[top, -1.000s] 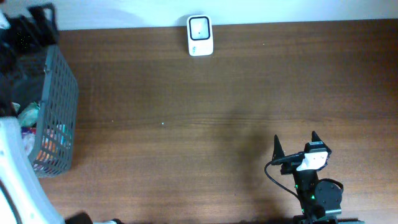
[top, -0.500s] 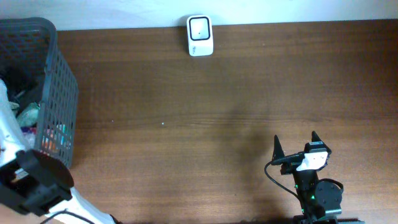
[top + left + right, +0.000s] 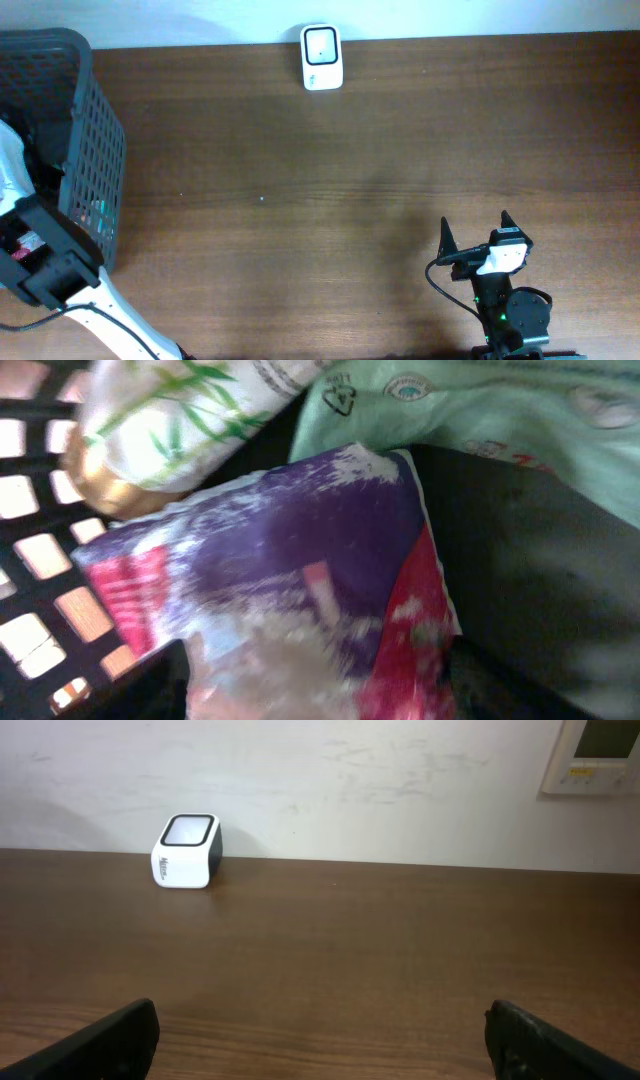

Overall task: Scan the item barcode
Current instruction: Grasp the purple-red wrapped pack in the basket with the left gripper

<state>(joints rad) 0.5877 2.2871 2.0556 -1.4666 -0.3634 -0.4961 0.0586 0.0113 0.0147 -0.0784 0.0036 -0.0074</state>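
The item between my left gripper's (image 3: 320, 695) jaws is a purple, red and white pouch (image 3: 290, 560), lying inside the dark mesh basket (image 3: 95, 150) at the table's left edge. A dark finger shows on each side of the pouch's lower end; the picture is blurred and does not show whether they press on it. In the overhead view my left arm (image 3: 40, 255) reaches over the basket and the gripper is visible. The white barcode scanner (image 3: 322, 57) stands at the table's far edge, also in the right wrist view as the scanner (image 3: 186, 851). My right gripper (image 3: 475, 222) is open and empty near the front right.
In the basket, a white pack with a bamboo print (image 3: 170, 430) and a mint-green packet (image 3: 480, 420) lie against the pouch. The basket's mesh wall (image 3: 40, 560) is close on the left. Brown tabletop (image 3: 330, 200) lies between basket and scanner.
My left arm has swung down into the basket and its jaws have narrowed around the pouch. The right arm and the scanner have not moved.
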